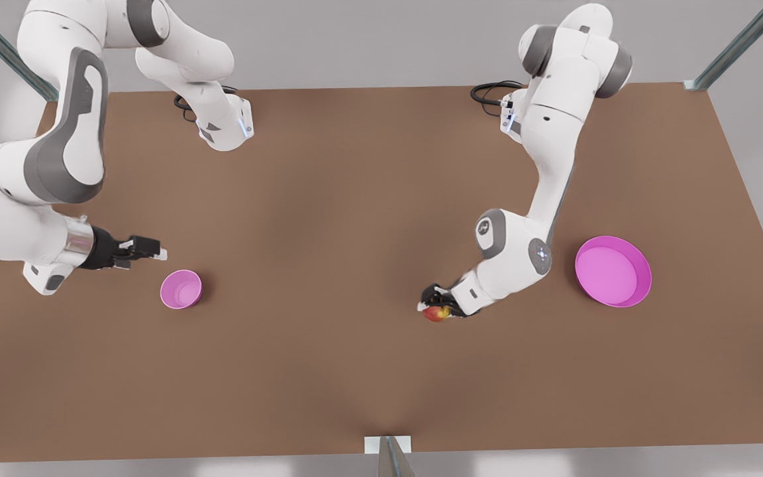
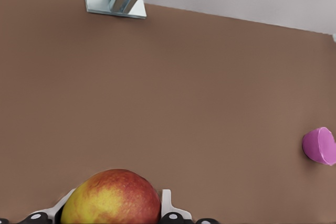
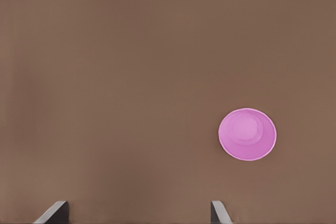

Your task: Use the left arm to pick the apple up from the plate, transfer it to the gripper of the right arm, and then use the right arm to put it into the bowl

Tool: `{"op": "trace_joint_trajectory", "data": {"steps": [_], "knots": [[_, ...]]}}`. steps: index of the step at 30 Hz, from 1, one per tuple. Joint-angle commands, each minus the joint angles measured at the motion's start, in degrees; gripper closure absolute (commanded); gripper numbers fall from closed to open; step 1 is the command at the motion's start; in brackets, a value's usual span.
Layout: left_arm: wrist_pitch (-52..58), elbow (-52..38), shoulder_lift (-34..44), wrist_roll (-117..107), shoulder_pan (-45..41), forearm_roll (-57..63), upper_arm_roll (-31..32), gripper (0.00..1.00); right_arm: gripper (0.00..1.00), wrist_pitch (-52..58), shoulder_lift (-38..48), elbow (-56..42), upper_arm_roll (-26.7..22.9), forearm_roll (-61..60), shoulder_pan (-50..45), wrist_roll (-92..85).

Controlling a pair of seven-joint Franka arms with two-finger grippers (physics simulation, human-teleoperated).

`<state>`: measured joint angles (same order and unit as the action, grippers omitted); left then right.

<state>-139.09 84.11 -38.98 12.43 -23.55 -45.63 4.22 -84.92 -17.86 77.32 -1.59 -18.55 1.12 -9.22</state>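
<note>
The left gripper (image 1: 436,309) is clamped on the apple (image 1: 436,313), holding it over bare table (image 1: 328,371) right of centre in the front view, well clear of the plate (image 1: 613,271), which sits farther right with nothing in it. In the left wrist view the apple (image 2: 111,196) sits between the two pale fingers (image 2: 167,205), which press on its sides, and the bowl (image 2: 320,146) shows far off. The right gripper (image 1: 146,250) waits at the front view's left, just beside the bowl (image 1: 181,289) and on its far-left side; its fingertips (image 3: 52,212) stand wide apart in the right wrist view, so it is open, with the bowl (image 3: 247,134) below and ahead of it. The pick looks done and the step in hand is the carry toward the handover, with the two grippers well apart across the table. To do it well, the left arm should probably bring the apple toward the middle at a steady height and turn the wrist so that a free band of the fruit faces the other arm, since the left fingers already cover two sides. The right gripper would best come in crosswise to those fingers, stay fully open until the apple is between its tips, and close before the left lets go. A round, smooth fruit may roll in a shallow pinch, so a grip across its widest part seems safest.
</note>
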Motion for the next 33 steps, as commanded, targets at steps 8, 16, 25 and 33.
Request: {"op": "trace_joint_trajectory", "data": {"steps": [8,16,25,33], "knots": [[0.7,-22.8,-17.6,54.4,3.2,-20.6,17.9,0.23,0.0,-6.1,-13.7,-0.1,1.8,-42.2,0.9,-0.5],[-11.6,-25.6,-18.8,80.5,0.3,-20.6,20.1,0.23,0.0,-7.9,-25.7,-0.9,3.1,-64.9,-1.3,-25.8],[-11.9,-29.1,-22.9,86.4,0.4,-23.3,24.9,0.23,0.0,-9.6,-31.2,-0.6,5.0,-65.5,-4.2,-44.2],[-11.9,-29.1,-23.6,87.2,0.3,-24.7,25.1,0.23,0.0,-9.8,-34.9,-4.1,7.7,-70.6,-5.0,-48.6]]}}
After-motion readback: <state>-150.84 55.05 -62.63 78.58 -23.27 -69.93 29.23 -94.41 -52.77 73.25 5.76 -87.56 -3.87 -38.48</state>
